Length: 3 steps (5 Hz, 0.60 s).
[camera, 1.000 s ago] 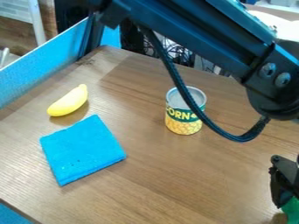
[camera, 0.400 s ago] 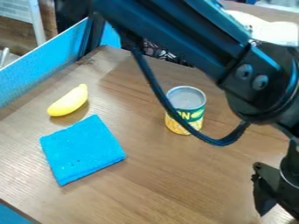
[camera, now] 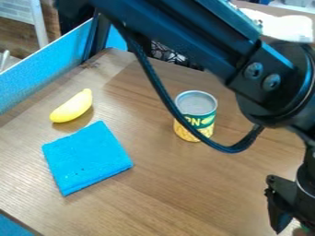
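The black gripper (camera: 283, 203) hangs at the lower right corner, partly cut off by the view's edge. Just under it, a bit of something green and brownish (camera: 300, 231) shows at the bottom edge; whether it is held is unclear. A blue folded cloth (camera: 87, 158) lies flat at the left. Above the cloth is a yellow banana (camera: 72, 106), apart from it. An open-topped corn can (camera: 195, 116) stands upright right of centre, with the arm's cable crossing in front of it.
The upper arm spans the top right, over the wooden table (camera: 166, 184). A blue barrier (camera: 46, 67) runs along the table's left side. White material (camera: 289, 28) lies at the upper right, and dark cables (camera: 169, 54) are behind the table.
The arm and gripper have shifted left and somewhat lower in view. The green thing, hidden a moment ago, again shows slightly beside the gripper. Cloth, banana and can have stayed put.
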Each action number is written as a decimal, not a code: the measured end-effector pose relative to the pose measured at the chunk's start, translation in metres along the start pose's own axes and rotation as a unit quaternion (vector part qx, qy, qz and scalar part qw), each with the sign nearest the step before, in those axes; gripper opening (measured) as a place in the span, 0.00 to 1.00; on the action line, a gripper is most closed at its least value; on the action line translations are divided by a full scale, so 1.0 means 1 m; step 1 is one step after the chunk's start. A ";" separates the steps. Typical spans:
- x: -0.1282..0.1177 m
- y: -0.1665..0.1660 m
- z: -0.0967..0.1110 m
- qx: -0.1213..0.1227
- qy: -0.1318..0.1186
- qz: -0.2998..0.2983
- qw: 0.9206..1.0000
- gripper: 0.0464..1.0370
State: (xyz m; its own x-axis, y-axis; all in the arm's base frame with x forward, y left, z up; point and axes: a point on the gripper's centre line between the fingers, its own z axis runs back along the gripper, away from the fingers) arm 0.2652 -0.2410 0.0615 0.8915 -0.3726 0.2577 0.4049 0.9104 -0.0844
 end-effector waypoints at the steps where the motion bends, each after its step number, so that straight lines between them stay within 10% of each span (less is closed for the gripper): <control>1: 0.014 -0.009 0.008 -0.014 -0.009 0.013 1.000 0.96; 3: 0.010 -0.002 -0.017 0.028 0.047 0.143 0.988 0.96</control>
State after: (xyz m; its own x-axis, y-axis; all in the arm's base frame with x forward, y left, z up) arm 0.2764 -0.2498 0.0474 0.9839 -0.1108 0.1403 0.1238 0.9885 -0.0873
